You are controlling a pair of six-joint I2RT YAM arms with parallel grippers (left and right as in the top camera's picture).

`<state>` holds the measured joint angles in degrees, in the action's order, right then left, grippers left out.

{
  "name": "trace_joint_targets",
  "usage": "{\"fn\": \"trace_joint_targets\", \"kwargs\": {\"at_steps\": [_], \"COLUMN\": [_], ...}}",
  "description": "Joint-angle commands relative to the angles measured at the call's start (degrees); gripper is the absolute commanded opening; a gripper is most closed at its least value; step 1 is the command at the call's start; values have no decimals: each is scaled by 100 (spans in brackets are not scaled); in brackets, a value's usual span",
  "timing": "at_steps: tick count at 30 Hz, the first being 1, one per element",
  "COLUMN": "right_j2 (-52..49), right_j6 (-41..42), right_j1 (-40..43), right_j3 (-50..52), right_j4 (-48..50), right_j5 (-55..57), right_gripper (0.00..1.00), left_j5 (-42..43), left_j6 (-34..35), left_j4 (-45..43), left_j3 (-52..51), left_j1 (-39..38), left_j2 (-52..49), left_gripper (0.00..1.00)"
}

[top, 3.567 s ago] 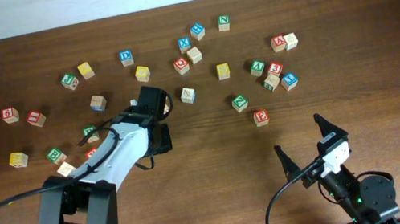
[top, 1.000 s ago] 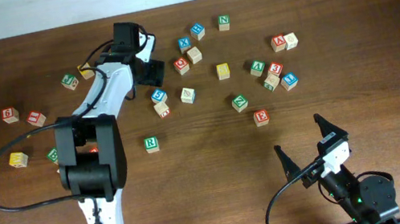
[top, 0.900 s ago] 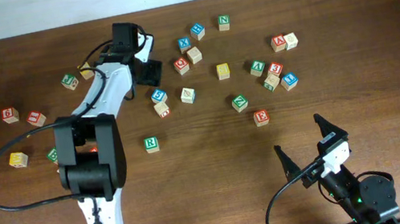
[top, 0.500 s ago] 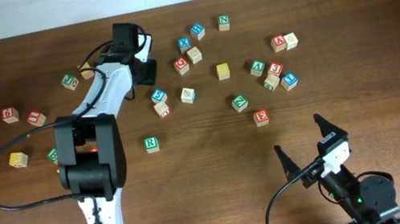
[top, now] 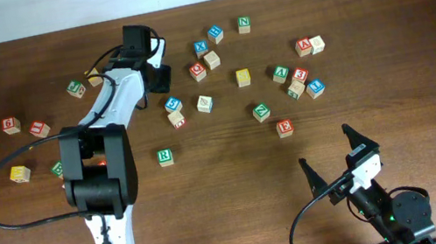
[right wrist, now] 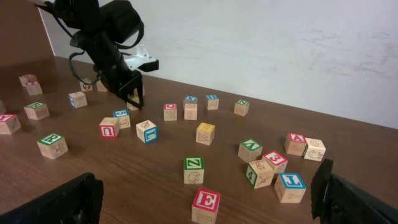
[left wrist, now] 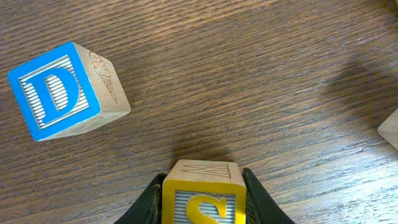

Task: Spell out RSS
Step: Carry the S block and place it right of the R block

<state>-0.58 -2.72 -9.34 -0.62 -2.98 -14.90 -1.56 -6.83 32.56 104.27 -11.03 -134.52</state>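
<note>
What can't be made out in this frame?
Left wrist: S cube is cut off by the bottom edge; whether the left gripper clamps it is unclear.
Overhead: the gripper hides that cube.
Overhead and right wrist: letter on the yellow cube is too small to read.

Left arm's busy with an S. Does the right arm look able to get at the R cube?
Probably yes: the R cube stands alone, only bare table between it and the open right gripper, though the stretch is long. The left gripper is shut on the S cube, far off.
</note>
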Motion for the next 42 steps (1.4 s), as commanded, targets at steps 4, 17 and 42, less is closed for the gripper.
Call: {"fn": "trace_joint_targets", "kwargs": {"at_steps": [4,17,42], "right_j2": [39,39,39], "right_j6": [61,61,63], "right_j1": [46,46,46], "right_j3": [31,31,31], "right_j4": [-28,-28,-28], "right_j5": [11,11,11], "right_gripper": [98,98,98], "left_j5": [-197,-739,-1283], "left_j6": [98,1025,3676], "left_j4": [136,2898,-221], "left_j3": [256,140,-4590], "left_j1": [31,-691,-1698], "left_j2": [-68,3161,3484], "left_gripper": [21,0,0]}}
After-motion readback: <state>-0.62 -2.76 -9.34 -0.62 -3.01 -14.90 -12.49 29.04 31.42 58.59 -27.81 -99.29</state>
